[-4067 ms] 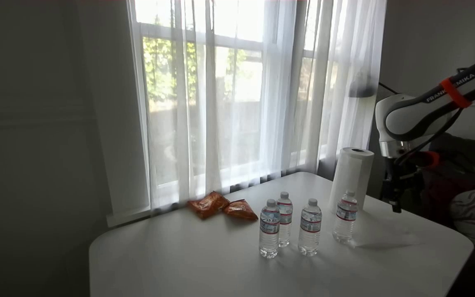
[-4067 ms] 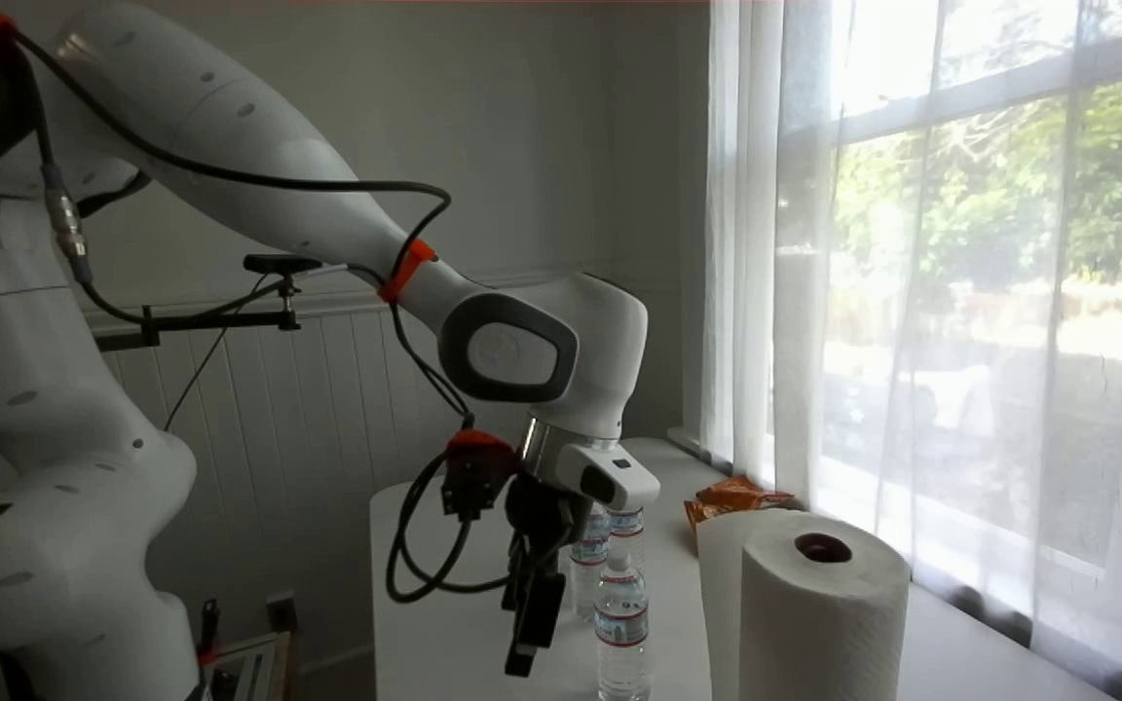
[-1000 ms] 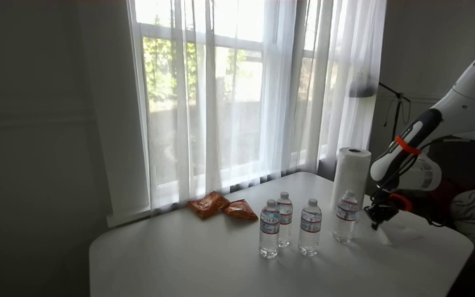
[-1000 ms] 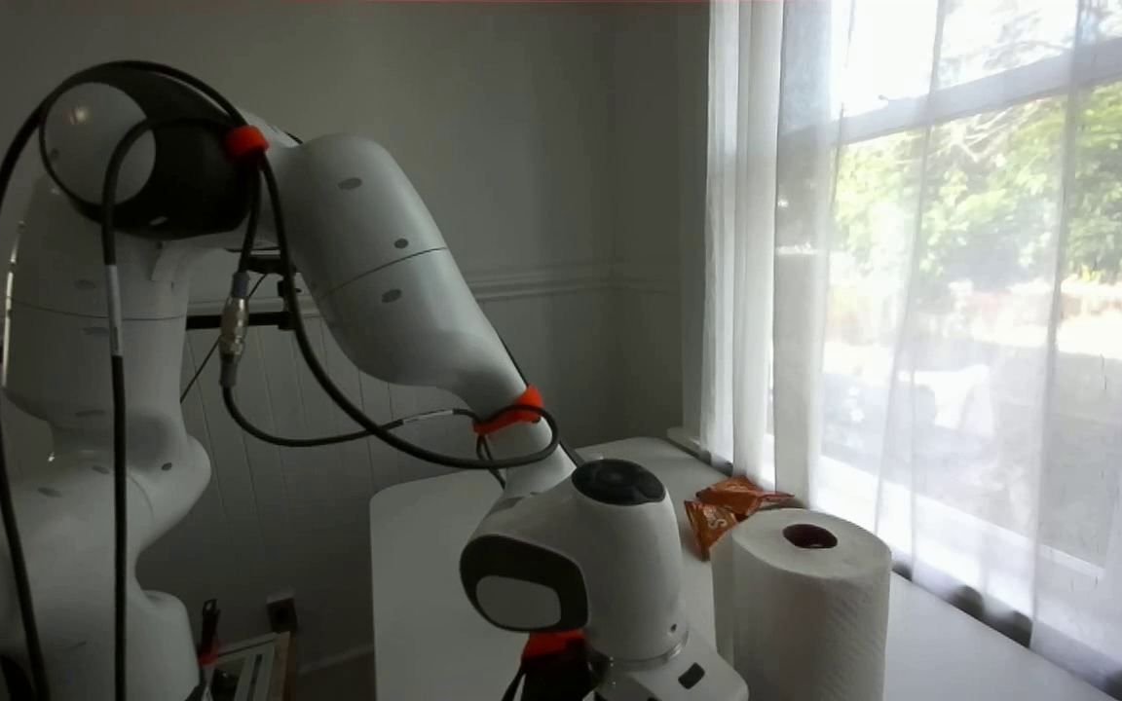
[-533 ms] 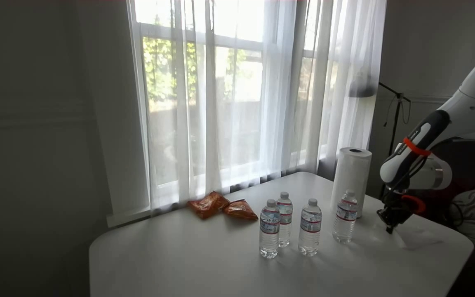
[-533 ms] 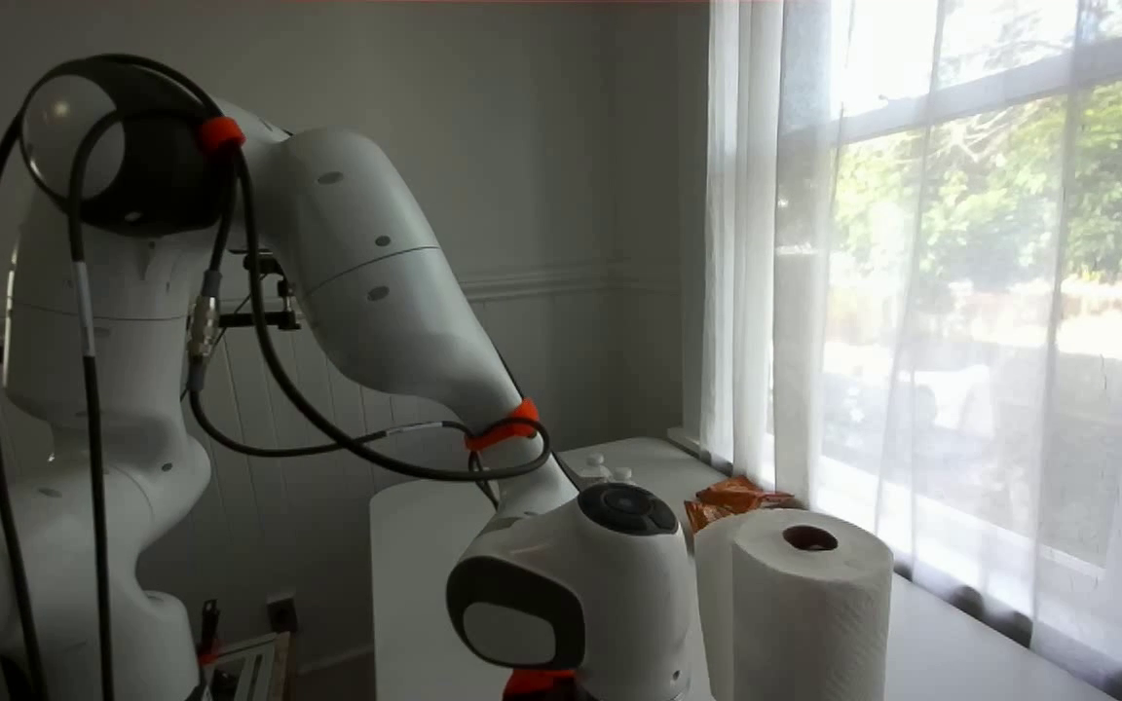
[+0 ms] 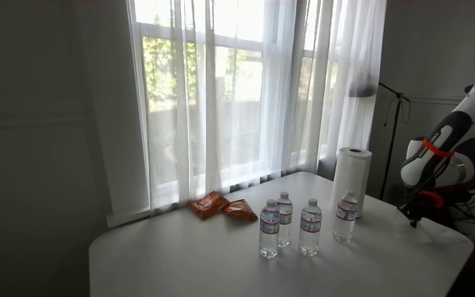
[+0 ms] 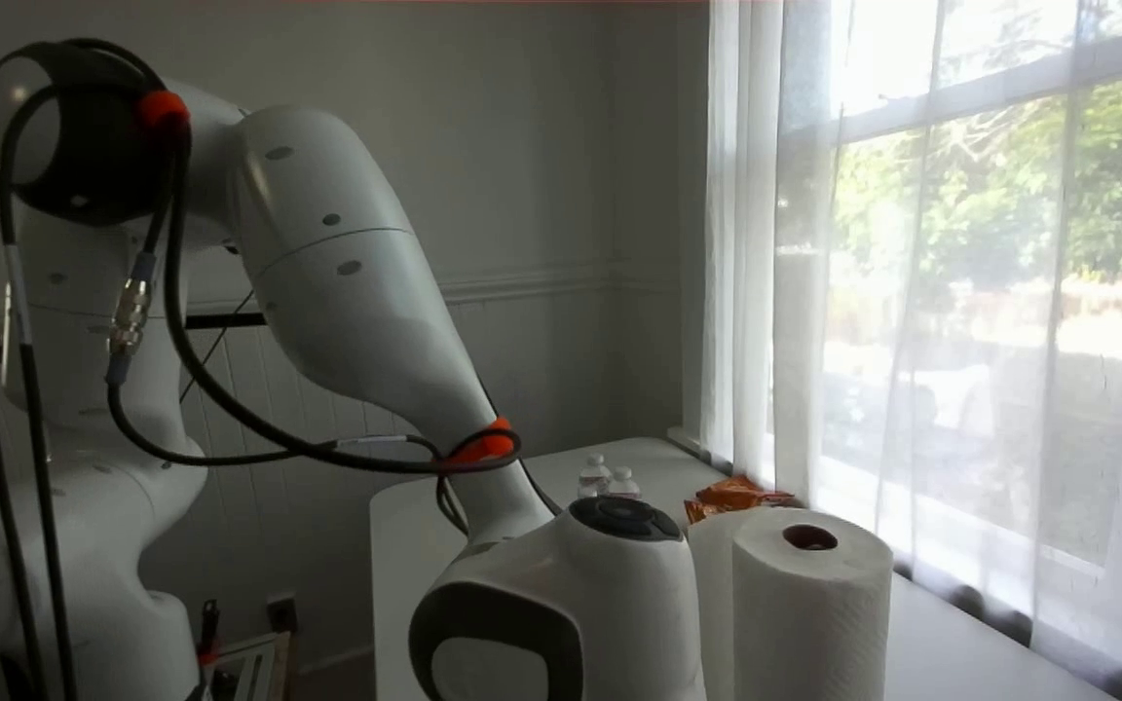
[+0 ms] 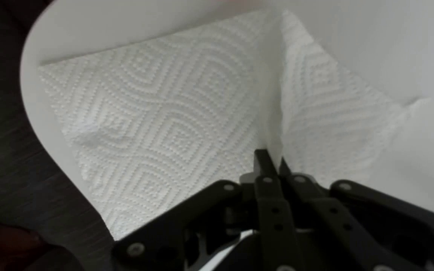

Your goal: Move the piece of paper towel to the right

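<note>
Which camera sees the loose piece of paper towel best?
The wrist view: the piece looks big there, and its dotted pattern and pinched fold show clearly. In an exterior view, it is just a faint white patch under the tool. In an exterior view where the arm looms in front, I can't make it out.

"FRAN" and "MIKA" on the arm, either side of its orange band; bottle labels illegible.

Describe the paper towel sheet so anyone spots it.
Find the white table, then its rounded corner in the wrist view. There, the gripper pinches the paper towel sheet. Unlike the upright roll, it is one thin piece with a raised fold.
</note>
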You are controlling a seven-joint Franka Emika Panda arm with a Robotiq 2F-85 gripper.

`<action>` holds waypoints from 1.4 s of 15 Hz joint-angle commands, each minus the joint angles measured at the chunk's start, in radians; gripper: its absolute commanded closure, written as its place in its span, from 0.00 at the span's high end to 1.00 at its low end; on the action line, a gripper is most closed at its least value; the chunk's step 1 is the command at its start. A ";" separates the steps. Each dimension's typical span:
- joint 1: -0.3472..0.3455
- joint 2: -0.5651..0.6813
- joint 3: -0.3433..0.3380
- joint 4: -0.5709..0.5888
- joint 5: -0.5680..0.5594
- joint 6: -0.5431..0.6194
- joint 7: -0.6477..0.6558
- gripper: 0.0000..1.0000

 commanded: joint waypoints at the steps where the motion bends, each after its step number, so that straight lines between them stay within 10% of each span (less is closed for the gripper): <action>1: 0.006 -0.076 -0.012 -0.019 -0.032 -0.014 0.030 0.00; 4: 0.008 -0.106 -0.008 -0.019 -0.044 -0.015 0.036 0.00; 5: 0.007 -0.113 -0.006 -0.019 -0.045 -0.015 0.036 0.21; 16: -0.001 -0.135 0.015 -0.021 -0.092 -0.022 0.019 0.95; 21: -0.023 -0.246 0.025 -0.055 -0.076 -0.067 -0.067 1.00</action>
